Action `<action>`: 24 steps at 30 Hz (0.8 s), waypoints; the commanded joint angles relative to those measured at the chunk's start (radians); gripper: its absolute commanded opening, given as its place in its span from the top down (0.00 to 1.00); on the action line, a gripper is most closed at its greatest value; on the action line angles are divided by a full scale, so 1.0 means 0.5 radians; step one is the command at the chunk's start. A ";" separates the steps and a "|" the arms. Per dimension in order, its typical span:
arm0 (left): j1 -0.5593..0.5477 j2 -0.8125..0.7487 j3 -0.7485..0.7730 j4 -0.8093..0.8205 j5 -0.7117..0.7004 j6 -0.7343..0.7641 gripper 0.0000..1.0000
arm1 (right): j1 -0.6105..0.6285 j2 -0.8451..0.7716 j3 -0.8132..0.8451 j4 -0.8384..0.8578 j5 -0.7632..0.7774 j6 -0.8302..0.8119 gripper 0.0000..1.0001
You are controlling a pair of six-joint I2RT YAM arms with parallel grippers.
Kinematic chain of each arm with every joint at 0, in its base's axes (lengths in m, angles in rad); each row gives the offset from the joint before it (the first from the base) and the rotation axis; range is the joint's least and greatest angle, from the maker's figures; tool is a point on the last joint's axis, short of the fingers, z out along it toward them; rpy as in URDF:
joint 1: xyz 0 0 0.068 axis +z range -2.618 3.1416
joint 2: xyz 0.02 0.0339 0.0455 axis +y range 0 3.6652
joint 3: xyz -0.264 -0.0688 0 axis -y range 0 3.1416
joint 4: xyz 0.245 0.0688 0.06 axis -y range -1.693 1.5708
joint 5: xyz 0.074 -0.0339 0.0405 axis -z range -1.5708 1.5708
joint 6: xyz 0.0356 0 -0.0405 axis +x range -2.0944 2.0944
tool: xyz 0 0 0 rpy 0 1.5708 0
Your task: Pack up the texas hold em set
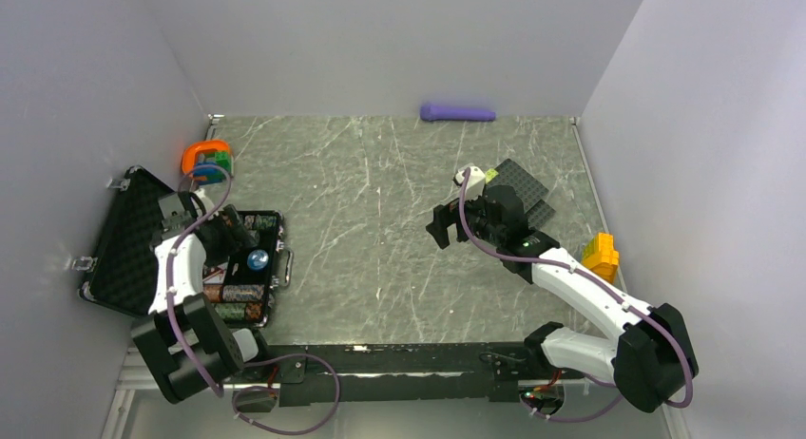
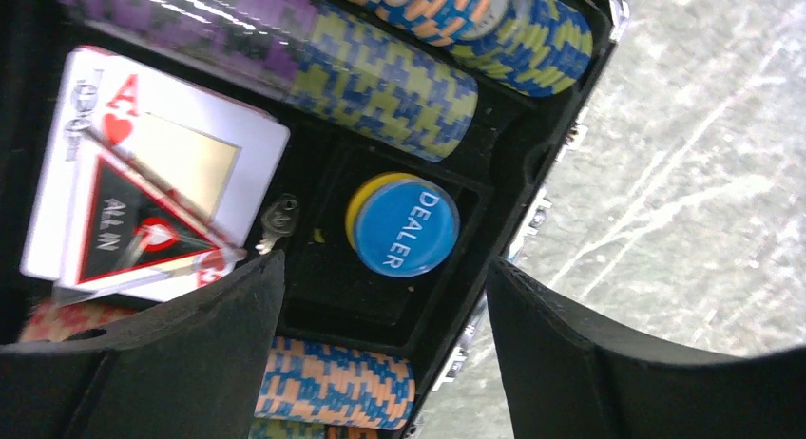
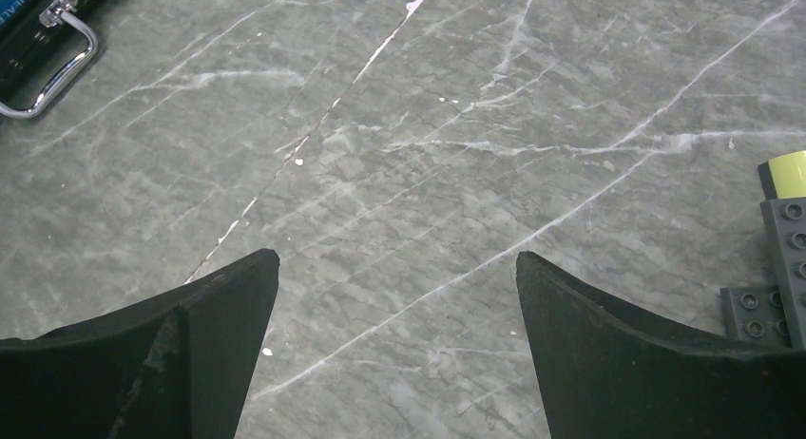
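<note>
On my feed the table (image 1: pixel 380 201) has the case (image 1: pixel 119 235) lying open at its left edge. My left gripper (image 2: pixel 385 261) hangs over it, jaws wide, holding nothing. The right gripper (image 3: pixel 396 257) is wide too, over bare table nearer the right edge. Inside the case: chip rows (image 2: pixel 380 78), cards (image 2: pixel 181 154) with the triangle (image 2: pixel 133 220) on top, and the dealer disc (image 2: pixel 406 227) in its own slot.

Robot lab test cell, not a home. Plain pale walls (image 1: pixel 380 40) box in a grey marble-look counter (image 1: pixel 380 201) on 3 sides. 2 white/black arms, left arm (image 1: pixel 181 268) & right arm (image 1: pixel 580 287), bolted to a black rail (image 1: pixel 399 363) at near edge, w/ loose purple cables (image 1: pixel 181 344). Mismatched props: poker case (image 1: pixel 124 239), studded building plates (image 1: pixel 523 187), yellow block (image 1: pixel 601 256), purple cylinder (image 1: pixel 458 112).
</note>
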 commanded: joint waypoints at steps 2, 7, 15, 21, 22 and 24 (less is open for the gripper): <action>-0.046 -0.228 0.094 -0.023 -0.362 0.000 0.18 | -0.009 -0.049 0.002 0.096 -0.008 -0.002 0.01; -0.129 -0.359 0.309 -0.065 -0.608 -0.015 0.18 | -0.013 -0.038 0.008 0.094 -0.005 0.002 0.01; -0.098 -0.211 0.886 -0.066 -1.053 0.003 0.05 | -0.009 -0.067 0.027 0.051 0.002 0.011 0.01; 0.100 0.013 1.270 -0.085 -1.023 0.003 0.04 | -0.010 -0.061 0.081 -0.011 -0.006 0.028 0.01; 0.119 0.041 1.304 -0.075 -1.023 0.015 0.04 | -0.011 -0.060 0.094 -0.036 -0.004 0.029 0.01; 0.162 0.112 1.367 -0.087 -1.031 0.019 0.04 | -0.011 -0.055 0.114 -0.088 0.011 0.029 0.01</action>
